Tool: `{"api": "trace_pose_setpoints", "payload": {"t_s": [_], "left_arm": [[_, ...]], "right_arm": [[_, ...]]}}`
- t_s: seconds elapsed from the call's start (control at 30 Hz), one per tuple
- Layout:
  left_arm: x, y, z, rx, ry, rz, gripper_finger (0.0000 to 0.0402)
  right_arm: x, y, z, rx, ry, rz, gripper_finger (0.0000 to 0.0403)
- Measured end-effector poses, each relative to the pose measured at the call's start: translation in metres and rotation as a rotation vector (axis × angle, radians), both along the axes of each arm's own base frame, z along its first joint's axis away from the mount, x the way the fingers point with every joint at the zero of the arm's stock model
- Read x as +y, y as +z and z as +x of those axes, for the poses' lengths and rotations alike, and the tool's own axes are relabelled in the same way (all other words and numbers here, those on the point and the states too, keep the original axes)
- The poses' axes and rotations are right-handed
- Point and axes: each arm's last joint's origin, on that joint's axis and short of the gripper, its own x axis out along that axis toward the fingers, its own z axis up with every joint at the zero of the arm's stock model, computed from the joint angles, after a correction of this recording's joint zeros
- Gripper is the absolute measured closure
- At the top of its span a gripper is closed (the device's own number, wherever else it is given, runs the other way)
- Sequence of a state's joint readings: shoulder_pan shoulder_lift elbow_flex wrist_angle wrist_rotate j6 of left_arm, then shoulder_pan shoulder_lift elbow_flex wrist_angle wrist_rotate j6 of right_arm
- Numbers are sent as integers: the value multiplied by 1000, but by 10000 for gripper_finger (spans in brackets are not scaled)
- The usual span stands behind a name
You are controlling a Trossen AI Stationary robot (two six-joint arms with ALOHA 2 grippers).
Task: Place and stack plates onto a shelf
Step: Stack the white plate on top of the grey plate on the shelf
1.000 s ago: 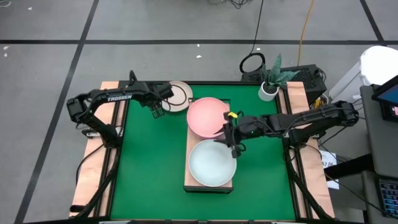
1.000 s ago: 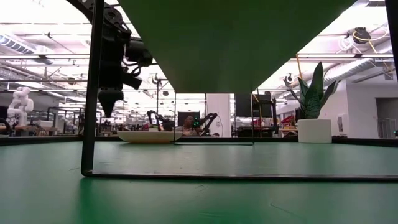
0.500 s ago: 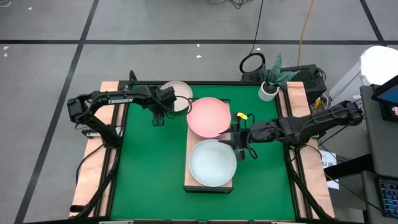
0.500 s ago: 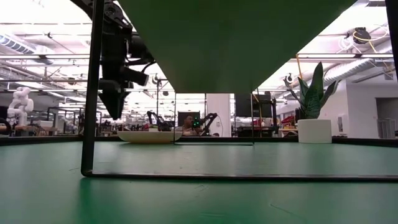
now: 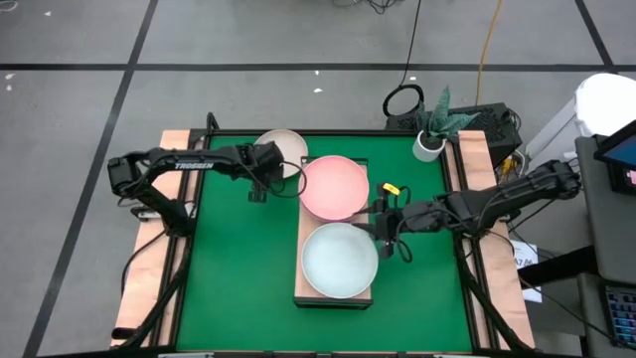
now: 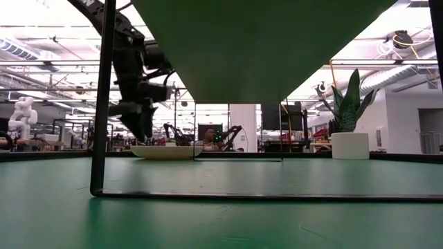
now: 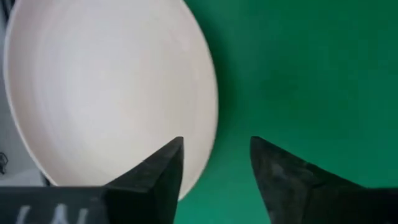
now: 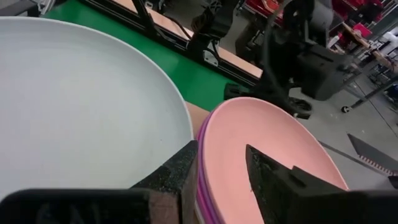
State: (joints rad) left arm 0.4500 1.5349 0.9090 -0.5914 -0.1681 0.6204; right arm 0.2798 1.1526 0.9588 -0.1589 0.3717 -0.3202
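A cream plate (image 5: 282, 150) (image 7: 106, 87) (image 6: 166, 151) lies on the green mat at the far side, left of the shelf (image 5: 298, 290). On the shelf's far half sits a pale pink plate (image 5: 333, 187) (image 8: 273, 149) on top of purple and magenta plates (image 8: 200, 163). A pale blue-white plate (image 5: 339, 261) (image 8: 81, 106) fills the near half. My left gripper (image 5: 260, 186) (image 7: 215, 148) (image 6: 143, 128) hovers open just above the cream plate's near rim. My right gripper (image 5: 385, 229) (image 8: 221, 158) is open at the shelf's right edge, level with the gap between the two stacks, touching nothing.
A potted plant (image 5: 431, 130) (image 6: 349, 131) stands at the far right corner. The shelf's black frame leg (image 6: 102, 97) rises from the mat, with the shelf's underside (image 6: 263, 41) above it. Wooden side strips (image 5: 149, 268) flank the mat. Open green mat lies near left.
My left gripper has moved down and toward the cream plate, a little to the table's right. My right gripper has barely moved, staying at the shelf's right edge. The plates have stayed put.
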Motion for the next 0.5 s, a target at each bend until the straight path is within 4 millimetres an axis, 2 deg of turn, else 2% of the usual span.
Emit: {"api": "trace_pose_setpoints", "payload": {"t_s": [0.13,0.23,0.33,0.5], "left_arm": [[0,-13,-3,-8,-7,61,173],[1,-19,-6,-7,-1,96,161],[2,-26,-10,-9,-4,103,168],[9,-33,-21,10,30,90,210]], "right_arm": [[-1,1,-3,9,4,-16,287],[-2,1,-3,11,10,-34,287],[-2,1,-2,14,18,-54,287],[-2,1,-2,15,24,-68,287]]}}
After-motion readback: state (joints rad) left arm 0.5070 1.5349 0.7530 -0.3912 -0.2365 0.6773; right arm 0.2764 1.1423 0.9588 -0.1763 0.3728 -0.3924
